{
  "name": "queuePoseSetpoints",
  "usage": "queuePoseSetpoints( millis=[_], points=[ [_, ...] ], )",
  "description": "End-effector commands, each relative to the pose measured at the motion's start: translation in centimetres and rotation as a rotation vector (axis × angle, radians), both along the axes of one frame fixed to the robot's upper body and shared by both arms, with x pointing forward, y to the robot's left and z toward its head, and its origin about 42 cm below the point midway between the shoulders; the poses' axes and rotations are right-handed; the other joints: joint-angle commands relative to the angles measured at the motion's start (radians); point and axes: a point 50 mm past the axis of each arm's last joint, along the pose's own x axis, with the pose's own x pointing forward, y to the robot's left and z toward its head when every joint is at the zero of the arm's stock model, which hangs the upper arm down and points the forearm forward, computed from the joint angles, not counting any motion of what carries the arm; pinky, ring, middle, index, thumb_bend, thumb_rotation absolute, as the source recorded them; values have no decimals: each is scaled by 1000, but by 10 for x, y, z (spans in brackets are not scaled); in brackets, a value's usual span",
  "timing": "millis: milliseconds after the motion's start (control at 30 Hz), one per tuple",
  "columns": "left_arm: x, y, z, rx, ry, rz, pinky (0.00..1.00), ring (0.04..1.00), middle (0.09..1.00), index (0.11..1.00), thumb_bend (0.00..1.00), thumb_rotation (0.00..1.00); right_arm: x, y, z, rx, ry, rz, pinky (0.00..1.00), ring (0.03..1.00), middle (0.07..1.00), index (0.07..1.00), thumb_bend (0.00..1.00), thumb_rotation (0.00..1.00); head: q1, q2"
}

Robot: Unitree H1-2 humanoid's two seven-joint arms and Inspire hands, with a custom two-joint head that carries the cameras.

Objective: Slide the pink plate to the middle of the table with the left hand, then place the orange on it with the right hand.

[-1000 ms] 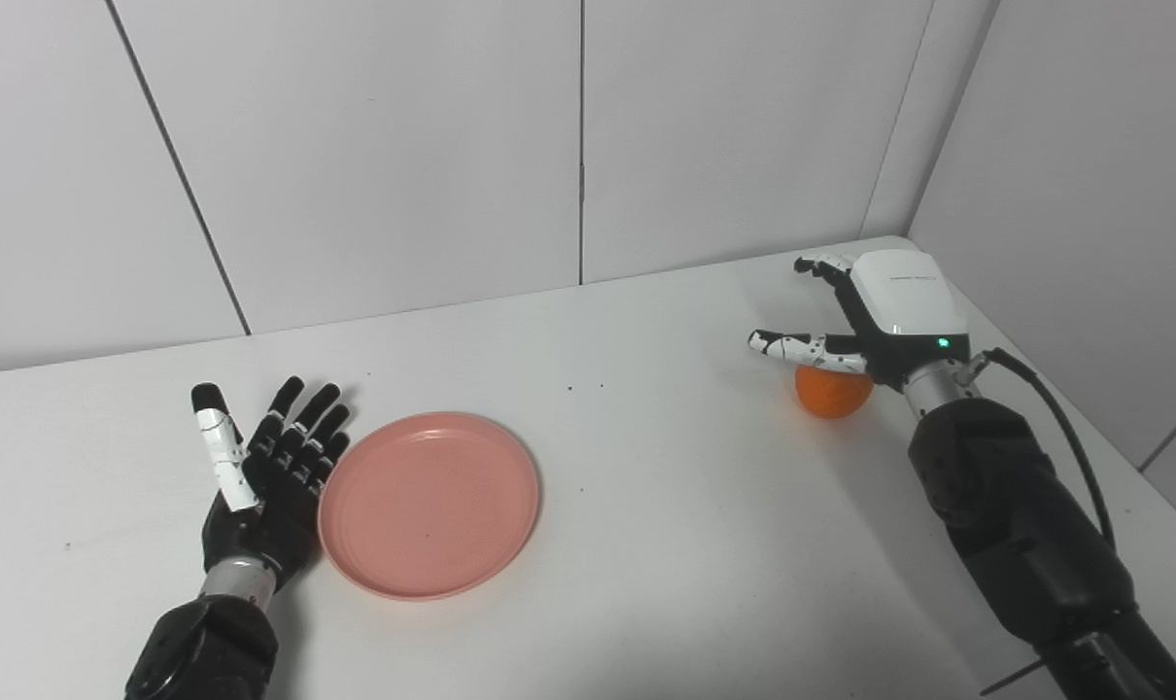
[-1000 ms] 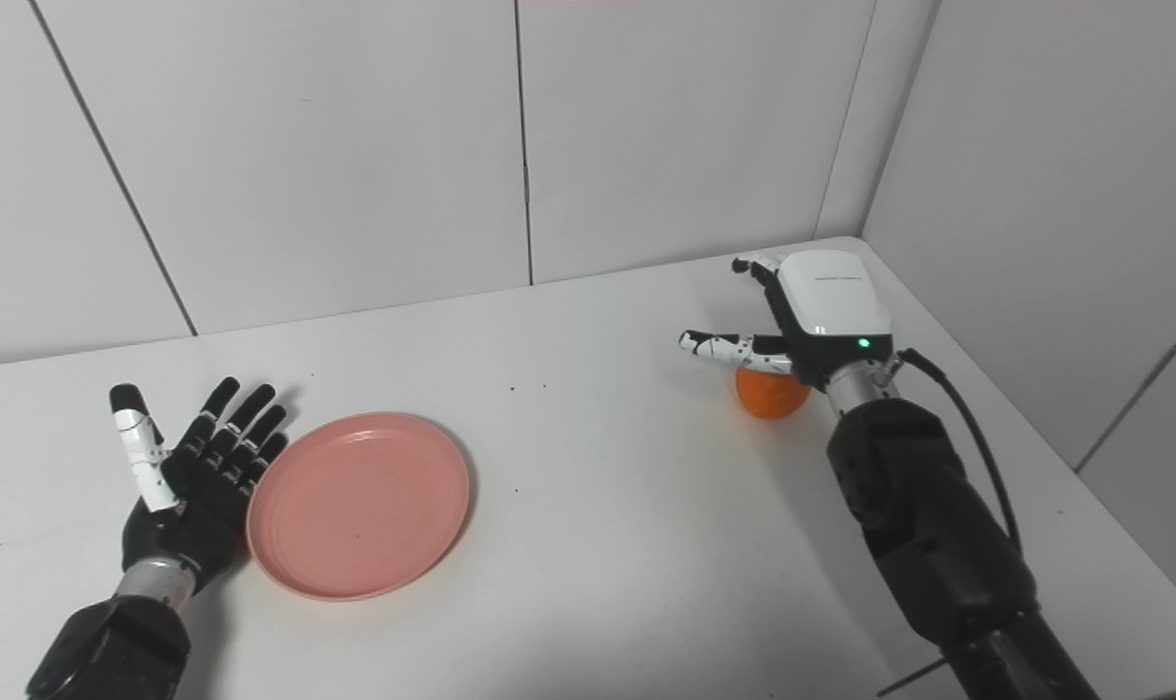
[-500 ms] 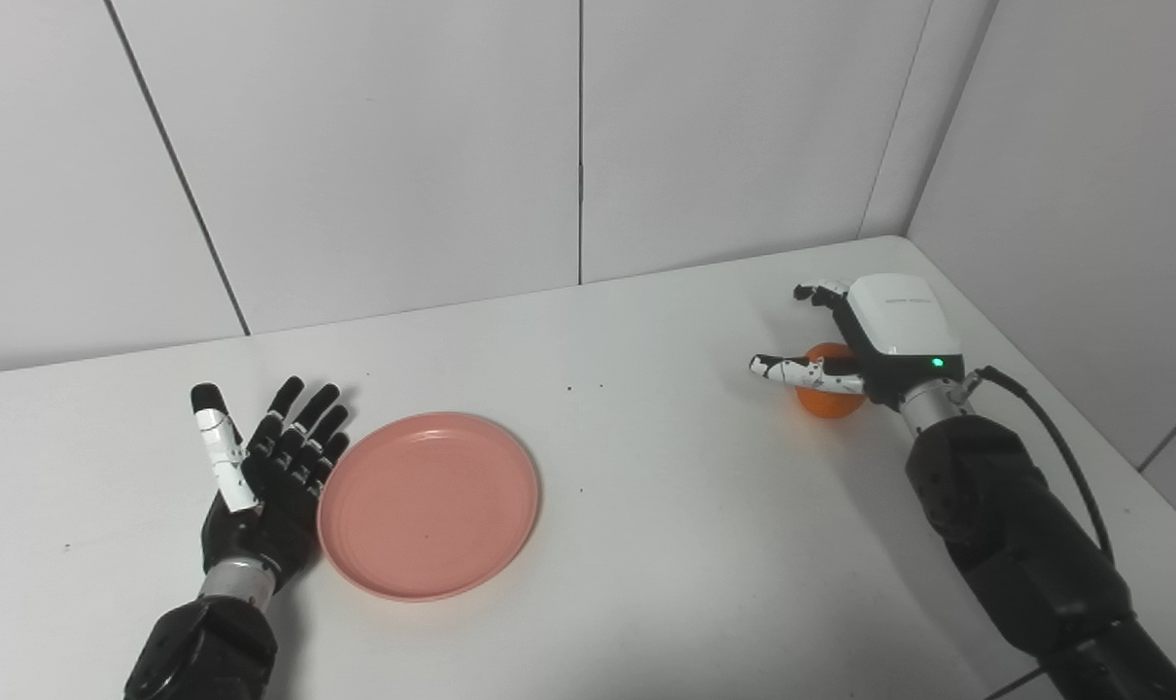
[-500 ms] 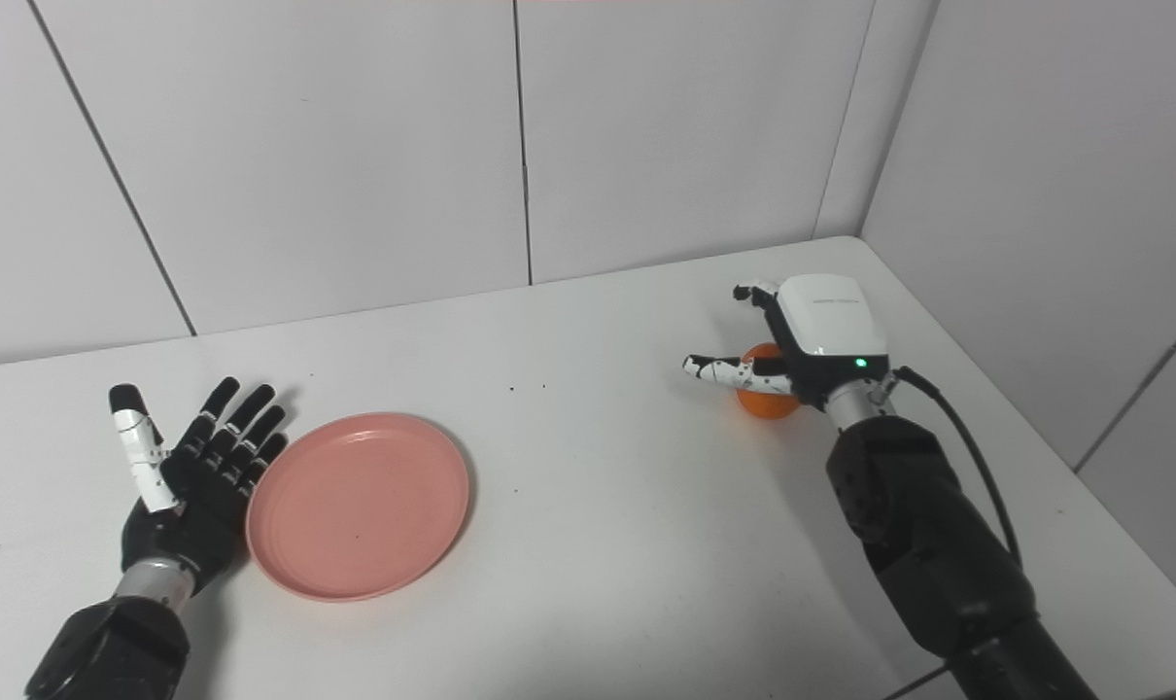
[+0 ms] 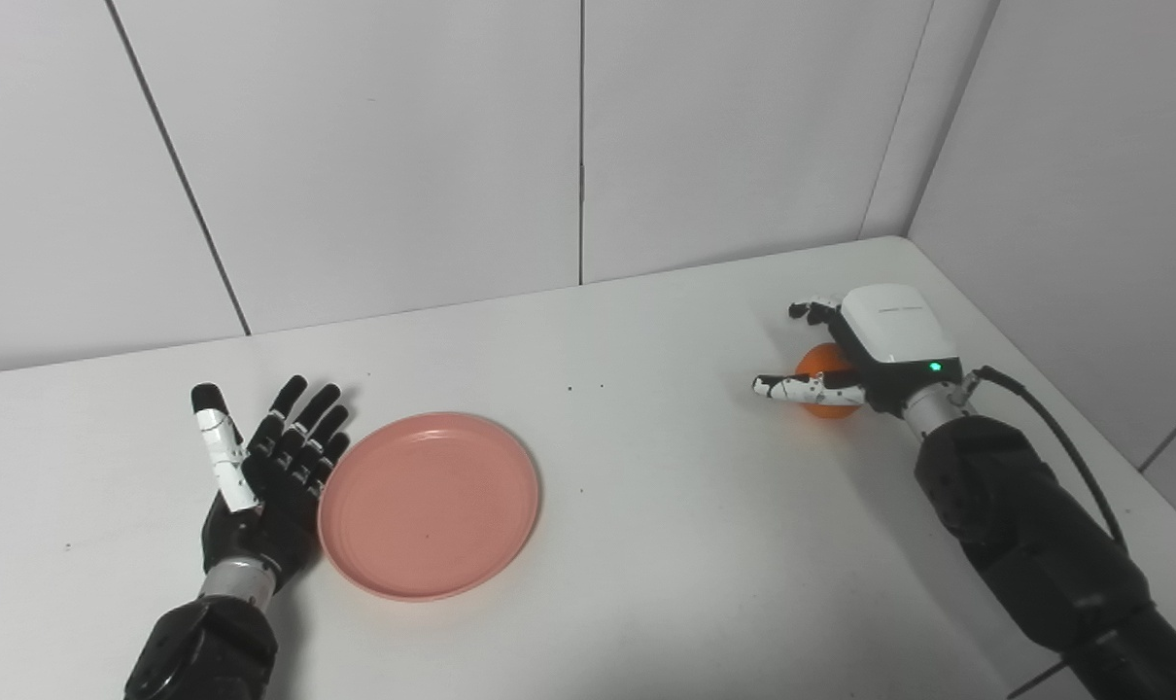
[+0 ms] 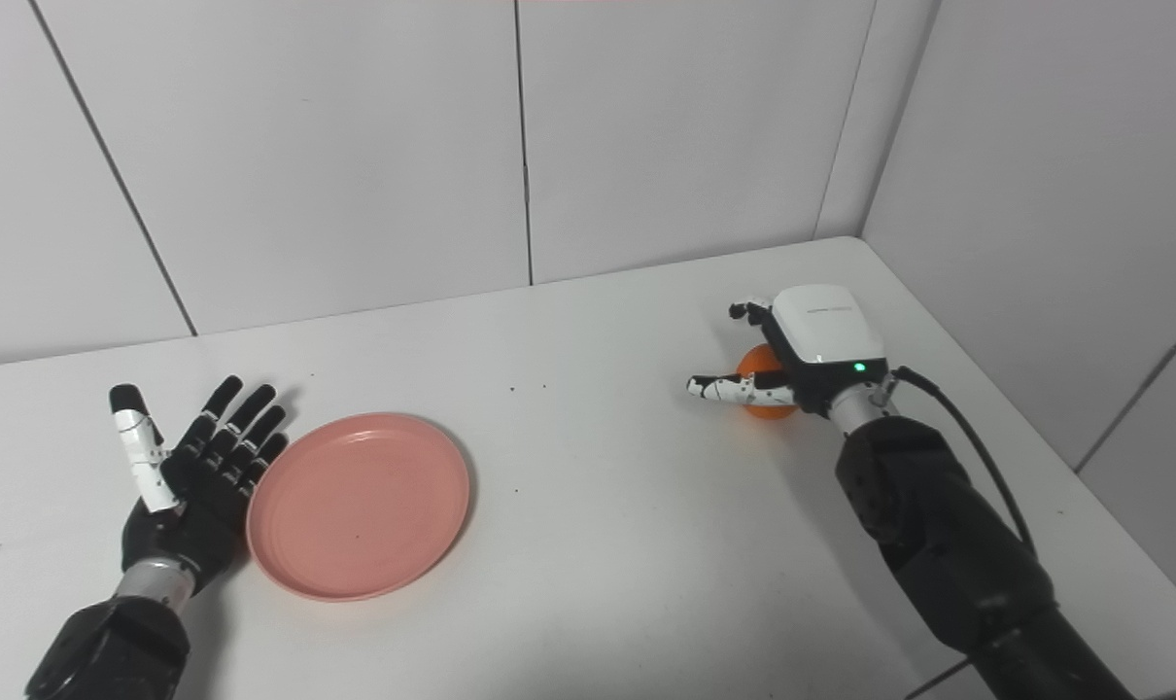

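Observation:
The pink plate [image 5: 429, 503] lies flat on the white table, left of centre. My left hand [image 5: 267, 476] rests palm up with fingers spread, its edge against the plate's left rim; it is open and holds nothing. At the far right the orange [image 5: 825, 391] sits on the table under my right hand [image 5: 865, 350]. That hand is lowered over the orange, fingers curved past its far side and thumb stretched out to its left. The fingers are still apart and not closed on the fruit. The hand hides most of the orange.
The white table [image 5: 646, 506] ends at the back in a panelled wall and at the right in a side wall [image 5: 1084, 194] close to my right arm. A black cable [image 5: 1064, 428] runs along the right forearm.
My right hand has dropped and pulled back a little, settling lower over the orange so its fingers now reach past its far side. The left hand and the plate have not moved.

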Motion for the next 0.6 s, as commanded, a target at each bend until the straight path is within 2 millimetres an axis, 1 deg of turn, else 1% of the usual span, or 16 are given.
queuePoseSetpoints(
  millis=[0,100,367,467,500,567],
  points=[
    [-5,3,-15,14,67,9,1000,912,841,893,890,1000,7,-3,34,-51,-89,61,717,710,721,735,904,881,2,-1],
    [-6,3,-16,15,68,5,1000,912,843,896,890,1000,9,-6,41,-81,-90,101,721,702,714,732,921,858,4,0],
    [-6,2,-17,13,73,10,1000,910,843,887,885,1000,12,-15,61,-171,-106,215,744,697,707,716,933,840,5,0],
    [-6,2,-17,15,73,7,1000,915,844,890,877,1000,12,-19,68,-180,-115,270,778,719,707,705,944,817,5,-1],
    [-6,2,-18,16,74,8,1000,911,836,890,881,1000,12,-19,70,-180,-111,284,804,733,709,694,964,788,5,-1],
    [-6,1,-18,12,77,7,1000,913,835,898,890,1000,11,-20,72,-180,-95,312,819,747,708,681,970,758,5,-1]
  ],
)
